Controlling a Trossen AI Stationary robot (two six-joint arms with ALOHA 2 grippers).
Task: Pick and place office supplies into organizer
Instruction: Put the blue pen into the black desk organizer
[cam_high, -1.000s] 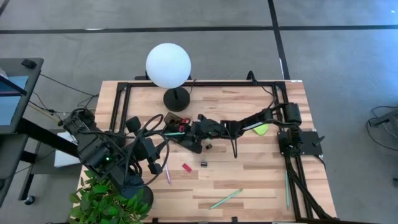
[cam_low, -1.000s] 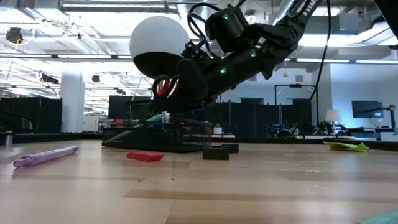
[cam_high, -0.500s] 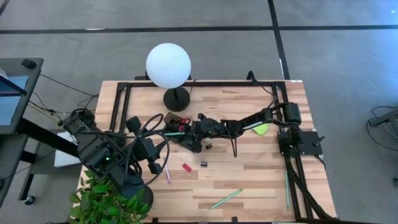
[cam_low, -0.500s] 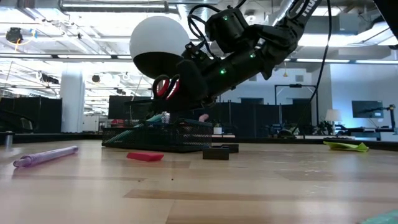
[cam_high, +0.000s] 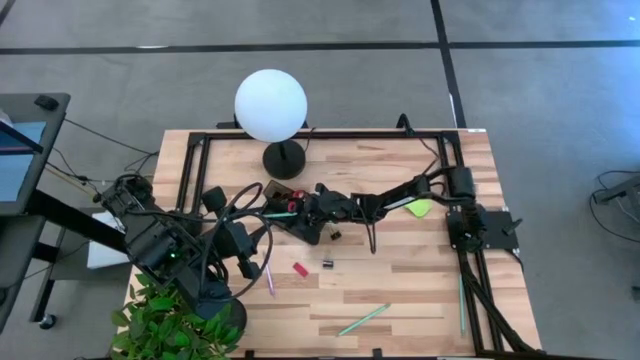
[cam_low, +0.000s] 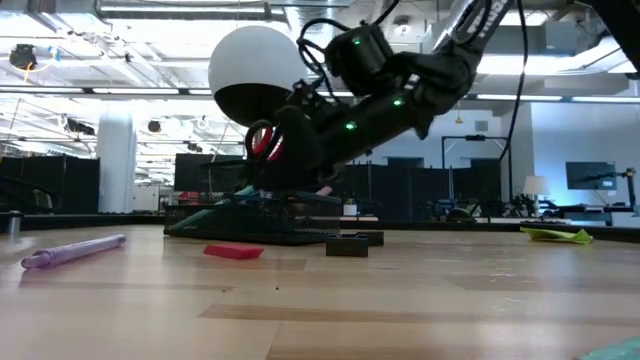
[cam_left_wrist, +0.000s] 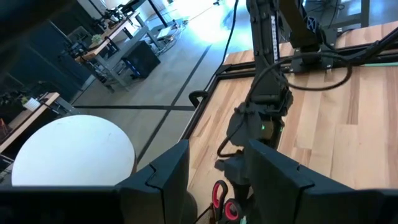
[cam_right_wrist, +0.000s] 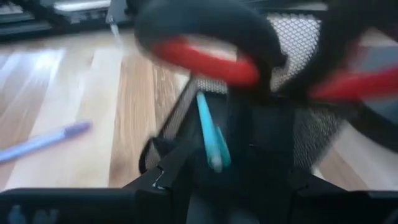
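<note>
The black mesh organizer (cam_high: 283, 224) stands mid-table with a teal pen (cam_right_wrist: 211, 137) in it. Red-handled scissors (cam_low: 262, 140) stand tilted over it, handles up. My right gripper (cam_high: 306, 212) reaches in from the table's right, slanting down, and is shut on the scissors. My left gripper (cam_left_wrist: 214, 158) hangs open and raised at the table's left, touching nothing. On the wood lie a purple pen (cam_high: 269, 278), a red block (cam_high: 300, 269), black clips (cam_high: 327, 264), a light-green pen (cam_high: 363, 319) and a lime sticky pad (cam_high: 420, 208). My right gripper has the scissors between its two fingers at the dark part below the red handles (cam_right_wrist: 249, 140). It comes from the table's right, slanting downward. The handles (cam_right_wrist: 199, 62) stick up beyond the fingertips over the organizer. The fingers and the mesh hide the blades.
A lamp with a white globe (cam_high: 270, 105) and round black base (cam_high: 284, 160) stands just behind the organizer. A black frame rail (cam_high: 320, 134) runs along the far edge. A green plant (cam_high: 170, 320) sits at the near left corner. Bare wood lies near and right.
</note>
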